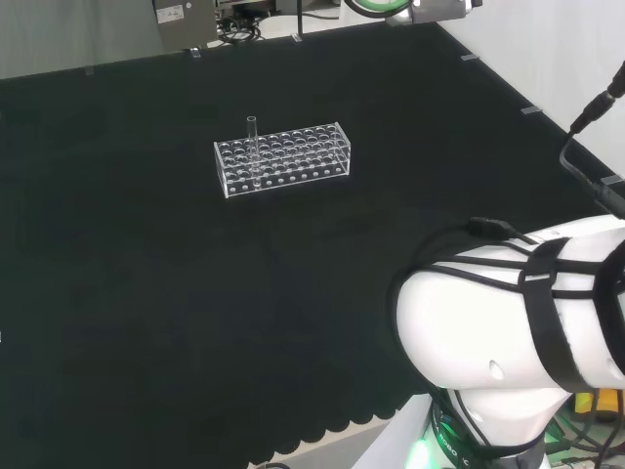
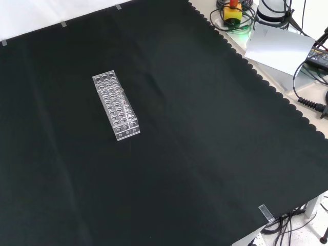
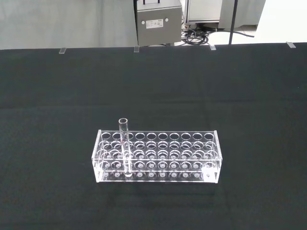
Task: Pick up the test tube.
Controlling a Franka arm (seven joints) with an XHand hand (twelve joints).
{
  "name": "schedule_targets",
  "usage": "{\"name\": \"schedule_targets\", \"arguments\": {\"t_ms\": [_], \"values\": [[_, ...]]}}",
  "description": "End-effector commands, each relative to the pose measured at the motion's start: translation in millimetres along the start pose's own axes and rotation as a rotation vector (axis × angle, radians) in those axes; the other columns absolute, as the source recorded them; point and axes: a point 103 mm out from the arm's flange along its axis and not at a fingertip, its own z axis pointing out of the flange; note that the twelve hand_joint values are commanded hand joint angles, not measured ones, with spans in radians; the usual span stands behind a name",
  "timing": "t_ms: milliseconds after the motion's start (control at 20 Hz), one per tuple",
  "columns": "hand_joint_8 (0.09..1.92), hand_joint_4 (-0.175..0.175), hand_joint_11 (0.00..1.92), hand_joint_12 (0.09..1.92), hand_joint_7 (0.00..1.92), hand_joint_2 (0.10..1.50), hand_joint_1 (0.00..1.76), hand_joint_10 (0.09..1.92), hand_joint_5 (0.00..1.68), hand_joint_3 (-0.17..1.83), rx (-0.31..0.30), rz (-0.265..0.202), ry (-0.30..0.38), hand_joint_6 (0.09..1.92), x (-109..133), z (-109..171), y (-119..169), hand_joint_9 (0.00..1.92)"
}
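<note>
test tube [image 3: 125, 148]: stood upright in clear rack [image 3: 158, 155] | rack: set on worktop [image 3: 48, 96] | robot hand: state cannot be told

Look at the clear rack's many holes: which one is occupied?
In the head view, a hole near the left end of the clear rack, in a row on the camera's side, holds the upright test tube; all other holes look empty.

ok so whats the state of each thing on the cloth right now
test tube: upright in the rack, near one end, not held
test tube rack: flat on the cloth, its other holes look vacant
black cloth: spread flat over the bench
</note>
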Motion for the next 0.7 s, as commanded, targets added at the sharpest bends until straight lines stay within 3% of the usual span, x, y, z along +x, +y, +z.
{"name": "schedule_targets", "arguments": {"t_ms": [50,150,400,550,700], "values": [[0.51,-0.058,0.0,1.24,0.0,0.75,0.45,0.61,0.06,0.53,-0.007,-0.001,-0.013,0.09,-1.1,0.7,1.3,0.0],[0.52,-0.058,0.0,1.27,0.0,0.81,0.44,0.6,0.07,0.42,-0.002,-0.006,-0.013,0.09,0.4,1.1,4.4,0.0],[0.53,-0.058,0.0,1.29,0.0,0.84,0.45,0.6,0.08,0.36,-0.015,-0.044,-0.011,0.09,2.3,0.9,21.0,0.0],[0.65,-0.062,0.0,1.36,0.0,0.84,0.5,0.73,0.1,0.33,-0.021,-0.072,-0.013,0.09,6.3,2.2,40.9,0.0],[0.78,-0.076,0.0,1.5,0.05,0.81,0.66,0.89,0.15,0.32,-0.015,-0.093,-0.025,0.09,14.0,6.4,64.4,0.02]]}}
